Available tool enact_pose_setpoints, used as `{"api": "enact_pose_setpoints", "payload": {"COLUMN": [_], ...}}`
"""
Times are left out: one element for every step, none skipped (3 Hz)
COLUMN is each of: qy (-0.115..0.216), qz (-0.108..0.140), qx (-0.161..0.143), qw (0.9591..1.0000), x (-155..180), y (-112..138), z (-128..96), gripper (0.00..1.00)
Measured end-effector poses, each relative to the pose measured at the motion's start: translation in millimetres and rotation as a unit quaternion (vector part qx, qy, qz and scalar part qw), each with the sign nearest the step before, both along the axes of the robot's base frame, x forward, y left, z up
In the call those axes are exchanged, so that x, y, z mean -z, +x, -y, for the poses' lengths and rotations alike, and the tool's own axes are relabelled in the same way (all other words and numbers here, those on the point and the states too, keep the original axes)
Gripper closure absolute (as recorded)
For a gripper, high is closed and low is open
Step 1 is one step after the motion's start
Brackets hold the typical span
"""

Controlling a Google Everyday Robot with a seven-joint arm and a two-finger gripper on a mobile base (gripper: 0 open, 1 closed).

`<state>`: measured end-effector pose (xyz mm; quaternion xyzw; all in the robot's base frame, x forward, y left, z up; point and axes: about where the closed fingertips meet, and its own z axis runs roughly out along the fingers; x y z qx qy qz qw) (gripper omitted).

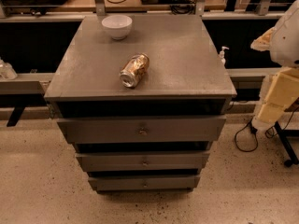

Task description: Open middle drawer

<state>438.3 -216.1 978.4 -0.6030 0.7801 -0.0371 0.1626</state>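
A grey wooden cabinet (140, 55) stands in the middle of the camera view with three drawer fronts stacked at its front. The middle drawer (107, 161) is the mid-sized front, with a small round knob (145, 163) at its centre. It looks pushed in, with a dark gap above it. My arm shows at the right edge as white and yellowish parts. My gripper (264, 39) is at the upper right, beside the cabinet top, well away from the drawers and above them.
A crushed can (134, 70) lies on its side on the cabinet top, and a white bowl (117, 26) stands at the back. The widest top drawer (103, 129) and narrowest bottom drawer (117, 183) flank the middle one. Cables (245, 139) lie on the speckled floor at the right.
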Motion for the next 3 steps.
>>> {"api": "enact_pose_setpoints", "payload": {"qy": [0.000, 0.018, 0.081], "qz": [0.000, -0.008, -0.029], "qx": [0.000, -0.030, -0.114], "qw": [1.0000, 0.9994, 0.9897], "x": [0, 3, 44], "y": [0, 5, 21], "z": [0, -6, -56], "gripper": [0.00, 0.00, 0.00]}}
